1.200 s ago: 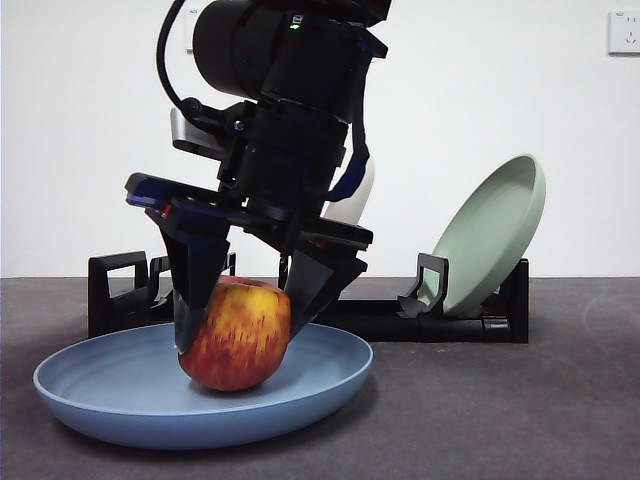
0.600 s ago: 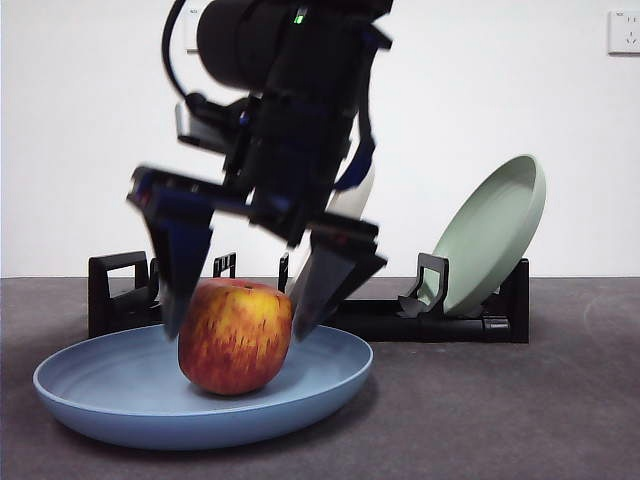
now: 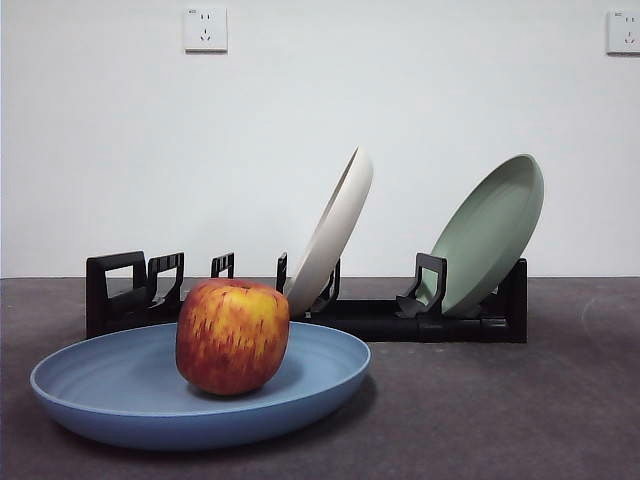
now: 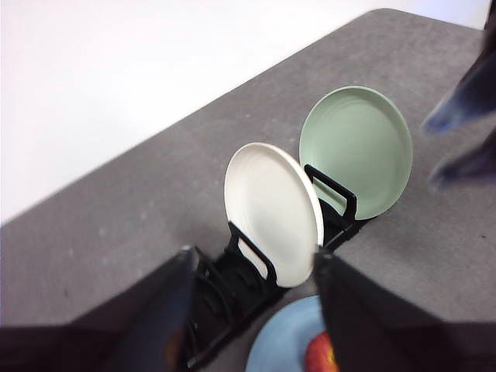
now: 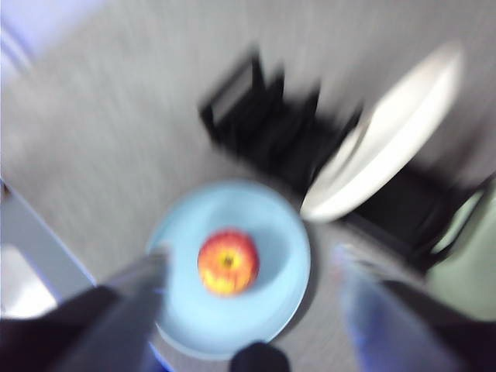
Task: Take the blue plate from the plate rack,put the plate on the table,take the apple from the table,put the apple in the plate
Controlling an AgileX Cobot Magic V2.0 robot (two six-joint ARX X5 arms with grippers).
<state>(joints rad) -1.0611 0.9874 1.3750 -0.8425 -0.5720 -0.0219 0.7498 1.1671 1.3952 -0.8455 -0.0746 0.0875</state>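
Observation:
The red-and-yellow apple [image 3: 232, 337] rests in the blue plate [image 3: 120, 400], which lies flat on the dark grey table [image 3: 500, 420] in front of the black plate rack [image 3: 400, 320]. No gripper shows in the front view. My right gripper [image 5: 252, 263] is open and empty, high above the apple [image 5: 227, 262] and the blue plate [image 5: 271, 310]; that view is blurred by motion. My left gripper [image 4: 254, 260] is open and empty, high above the rack [image 4: 232, 287], with the blue plate's edge [image 4: 283, 345] and a bit of the apple [image 4: 319, 356] below.
A cream-white plate [image 3: 335, 225] and a sage-green plate [image 3: 490, 235] lean in the rack. The other arm's gripper [image 4: 465, 124] shows blurred at the left wrist view's edge. A white wall stands behind the table.
The gripper that held the apple opened, let it go in the blue plate, and rose out of the front view. The apple stays in the plate.

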